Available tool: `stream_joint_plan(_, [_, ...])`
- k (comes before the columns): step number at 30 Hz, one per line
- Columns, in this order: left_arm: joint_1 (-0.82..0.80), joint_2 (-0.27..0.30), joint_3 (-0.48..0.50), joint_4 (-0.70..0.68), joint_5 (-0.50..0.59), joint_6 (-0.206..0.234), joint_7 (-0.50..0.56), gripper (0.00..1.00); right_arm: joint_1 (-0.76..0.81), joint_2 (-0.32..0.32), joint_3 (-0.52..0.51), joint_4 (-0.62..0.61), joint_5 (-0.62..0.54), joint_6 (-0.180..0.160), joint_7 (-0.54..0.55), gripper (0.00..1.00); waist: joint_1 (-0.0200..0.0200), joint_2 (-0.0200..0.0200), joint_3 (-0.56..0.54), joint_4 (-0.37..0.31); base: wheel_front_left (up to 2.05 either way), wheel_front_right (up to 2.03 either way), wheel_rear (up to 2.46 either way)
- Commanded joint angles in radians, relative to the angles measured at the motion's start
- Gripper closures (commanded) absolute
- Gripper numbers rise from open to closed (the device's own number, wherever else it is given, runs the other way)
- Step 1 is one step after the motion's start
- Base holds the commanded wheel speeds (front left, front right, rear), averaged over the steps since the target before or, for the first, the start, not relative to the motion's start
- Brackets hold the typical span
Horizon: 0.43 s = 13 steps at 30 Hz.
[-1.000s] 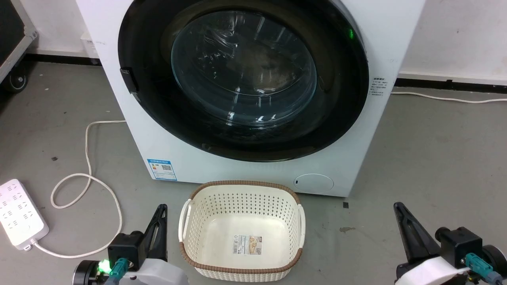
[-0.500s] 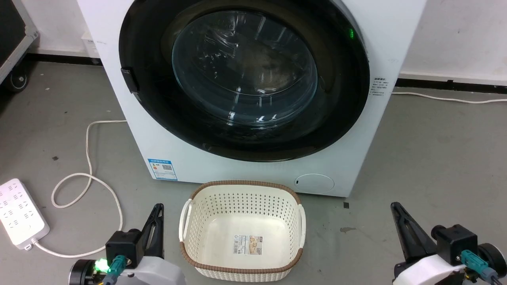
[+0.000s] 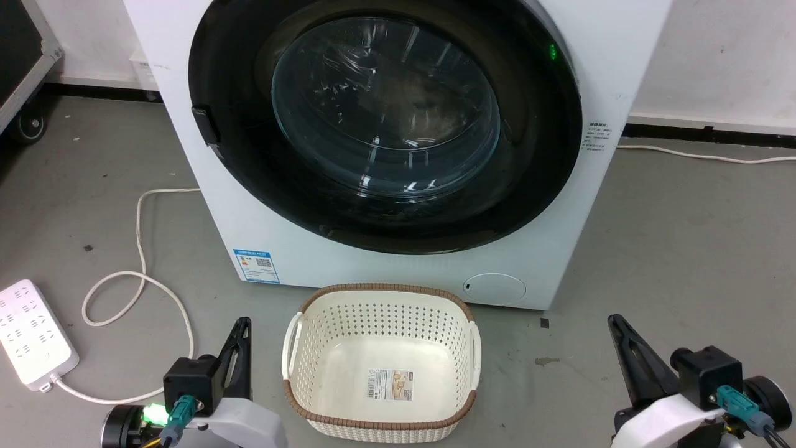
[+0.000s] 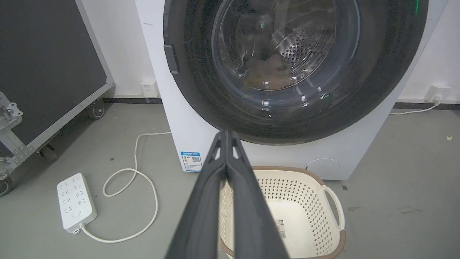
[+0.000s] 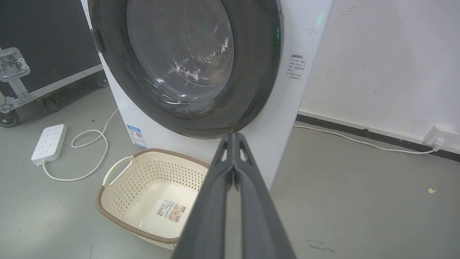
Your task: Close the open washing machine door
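The washing machine door (image 3: 385, 118) lies flat against the front of the white washing machine (image 3: 261, 236), its black rim flush with the panel as far as I can see. A cream basket (image 3: 379, 291) stands on the floor just before the machine. The left pincer (image 3: 242, 328) hangs low to the basket's left, fingers (image 4: 226, 151) clenched together on nothing. The right pincer (image 3: 620, 328) hangs well off to the basket's right, likewise clenched and empty. A white power strip (image 3: 34, 333) lies on the floor at far left.
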<state>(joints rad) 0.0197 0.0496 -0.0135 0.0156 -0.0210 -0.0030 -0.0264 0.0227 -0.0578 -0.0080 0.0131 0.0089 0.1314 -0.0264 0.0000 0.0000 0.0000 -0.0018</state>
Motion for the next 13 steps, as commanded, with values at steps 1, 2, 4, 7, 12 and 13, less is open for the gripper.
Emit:
stream_joint_plan(1, [-0.016,0.001,0.005,-0.007,0.009,0.001,0.007,1.00,-0.017,0.006,0.003,-0.009,-0.005,-0.001,0.007,1.00,0.0000,0.0000,0.000,0.000,0.00,0.00,0.00])
stream_joint_plan(2, [-0.017,0.001,0.006,-0.008,0.010,0.002,0.009,1.00,-0.018,0.006,0.003,-0.009,-0.005,-0.001,0.009,1.00,0.0000,0.0000,0.000,0.000,0.00,0.00,0.00])
stream_joint_plan(4, [-0.017,0.001,0.008,-0.010,0.013,0.002,0.013,1.00,-0.019,0.007,0.004,-0.010,-0.006,-0.001,0.013,1.00,0.0000,0.0000,0.000,0.001,0.00,0.00,0.00])
stream_joint_plan(7, [-0.019,0.001,0.012,-0.014,0.019,0.003,0.024,1.00,-0.022,0.007,0.007,-0.012,-0.008,-0.001,0.024,1.00,0.0000,0.0000,0.000,0.002,0.00,0.00,0.00])
stream_joint_plan(12, [-0.020,0.001,0.014,-0.016,0.021,0.003,0.026,1.00,-0.023,0.008,0.008,-0.013,-0.009,-0.001,0.026,1.00,0.0000,0.0000,0.000,0.002,0.00,0.00,0.00])
stream_joint_plan(13, [-0.020,0.001,0.014,-0.016,0.021,0.003,0.026,1.00,-0.023,0.008,0.008,-0.013,-0.009,-0.001,0.026,1.00,0.0000,0.0000,0.000,0.002,0.00,0.00,0.00])
